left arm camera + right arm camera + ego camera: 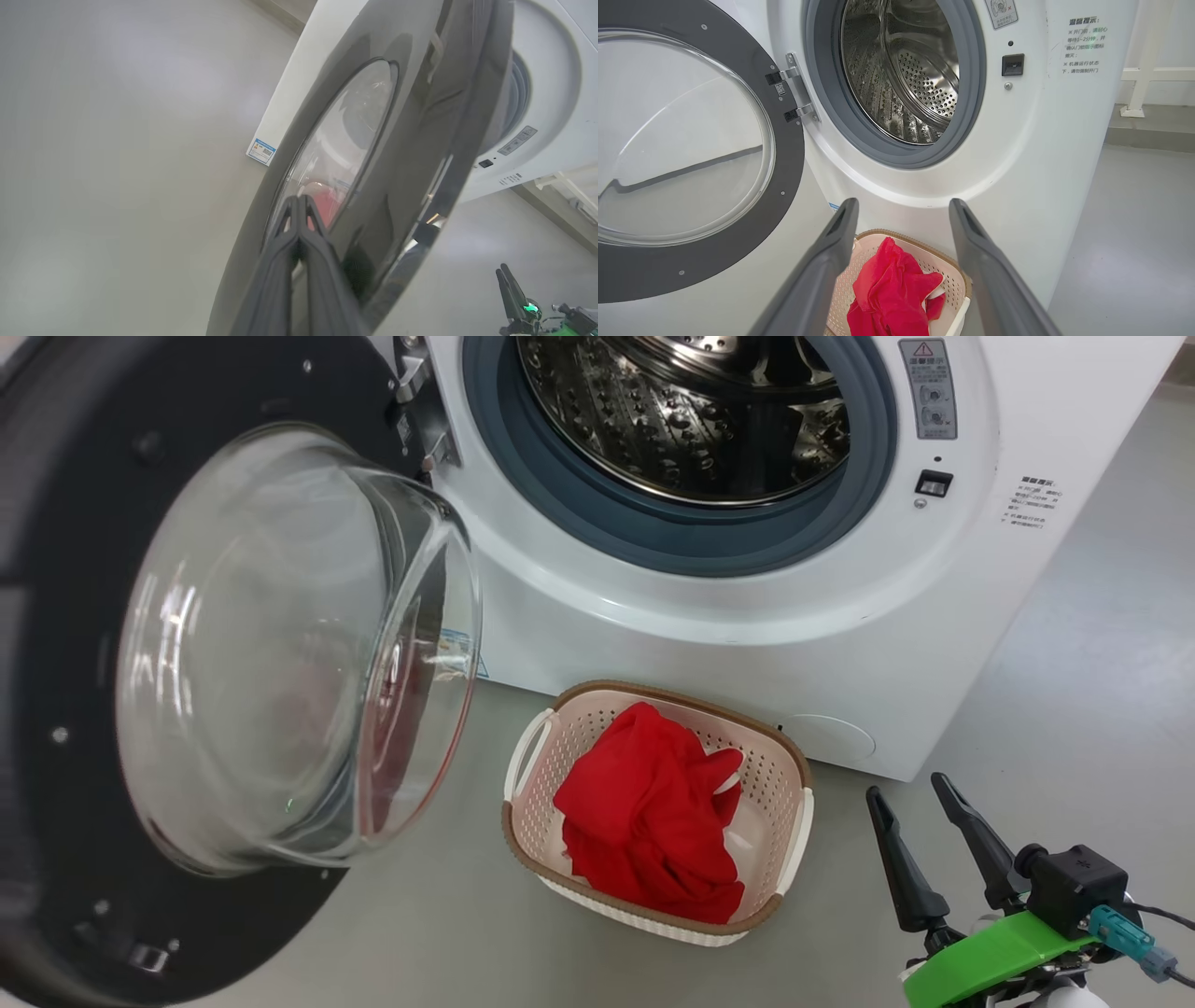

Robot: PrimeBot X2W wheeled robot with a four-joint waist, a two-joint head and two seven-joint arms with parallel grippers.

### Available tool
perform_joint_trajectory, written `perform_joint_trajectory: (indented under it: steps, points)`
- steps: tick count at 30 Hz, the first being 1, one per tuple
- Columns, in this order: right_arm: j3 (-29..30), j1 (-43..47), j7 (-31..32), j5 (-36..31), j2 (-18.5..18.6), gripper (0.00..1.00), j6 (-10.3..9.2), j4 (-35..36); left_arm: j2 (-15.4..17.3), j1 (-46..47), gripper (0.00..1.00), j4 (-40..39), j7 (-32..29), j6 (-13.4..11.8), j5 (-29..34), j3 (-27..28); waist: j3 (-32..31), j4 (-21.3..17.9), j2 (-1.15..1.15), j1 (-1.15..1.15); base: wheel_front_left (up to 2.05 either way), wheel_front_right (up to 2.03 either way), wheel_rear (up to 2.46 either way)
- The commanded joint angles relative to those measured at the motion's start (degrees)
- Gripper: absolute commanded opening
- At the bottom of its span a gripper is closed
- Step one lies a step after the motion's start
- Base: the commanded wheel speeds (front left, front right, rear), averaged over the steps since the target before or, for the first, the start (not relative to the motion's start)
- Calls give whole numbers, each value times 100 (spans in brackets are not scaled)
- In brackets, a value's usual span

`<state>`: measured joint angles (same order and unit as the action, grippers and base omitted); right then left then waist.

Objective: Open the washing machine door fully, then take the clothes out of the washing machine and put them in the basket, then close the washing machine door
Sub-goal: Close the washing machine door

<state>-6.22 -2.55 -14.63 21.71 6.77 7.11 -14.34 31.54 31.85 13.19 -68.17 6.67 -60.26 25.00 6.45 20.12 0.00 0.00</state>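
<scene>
The washing machine (747, 644) stands with its steel drum (691, 411) showing no clothes inside. The washing machine door (56, 569) is swung out to the left, glass bowl (289, 644) facing me. The clothes (653, 812), bright red, lie heaped in the basket (541, 821) on the floor before the machine. My right gripper (906, 787) hovers open and holding nothing to the basket's right; its wrist view looks past the gripper (903, 203) at the clothes (887, 289) and the basket (957, 275). My left gripper (299, 198) is shut, tips at the door's glossy outer face (411, 140); contact is unclear.
Grey floor (1074, 709) spreads to the right of the machine. A white rail post (1139, 70) and a raised kerb (1148, 135) stand beyond the machine's right side. A blue sticker (261, 151) marks the machine's lower front.
</scene>
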Motion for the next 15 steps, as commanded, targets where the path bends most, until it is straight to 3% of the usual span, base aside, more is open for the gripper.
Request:
perform_joint_trajectory:
  steps: [1,15]
  points:
    - [-101,-53,-37,-16,-2,100,37,140,292,-37,0,-279,-120,77,-173,40,-7,-12,0,0,0,0,0]
    - [-53,-90,-37,-16,-16,100,37,141,216,-175,0,-1498,-108,80,-1196,-849,-22,-157,0,0,0,0,0]
